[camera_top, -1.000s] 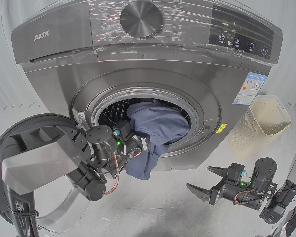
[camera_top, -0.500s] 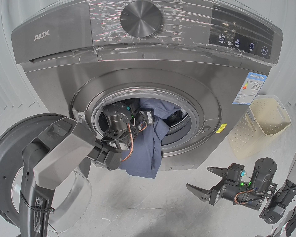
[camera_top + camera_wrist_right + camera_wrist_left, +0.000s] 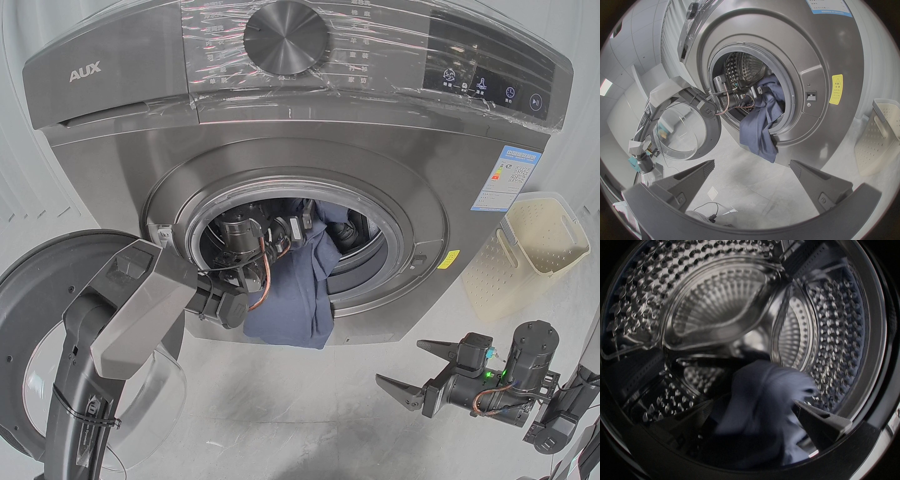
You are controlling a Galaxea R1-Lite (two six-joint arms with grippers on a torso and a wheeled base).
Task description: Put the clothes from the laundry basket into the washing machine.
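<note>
A navy garment [image 3: 294, 294] drapes over the lower lip of the washing machine's round opening [image 3: 387, 219]. Its upper part lies inside the drum and its lower part hangs down the front panel. My left arm reaches through the opening. In the left wrist view my left gripper [image 3: 751, 402] is open inside the drum, with the garment's bunched top [image 3: 762, 387] lying between its fingers. My right gripper [image 3: 400, 362] is open with nothing in it. It hangs low over the floor, right of the opening, and it faces the garment [image 3: 759, 131].
The machine's door [image 3: 37, 325] stands swung open at the left, beside my left arm. A cream perforated laundry basket [image 3: 537, 250] leans by the machine's right side. Bare grey floor [image 3: 300, 400] lies in front of the machine.
My left arm has pushed deeper into the drum and carried the garment's top inside. The bundle that filled the opening now hangs as a strip over the lip. The right arm barely moved.
</note>
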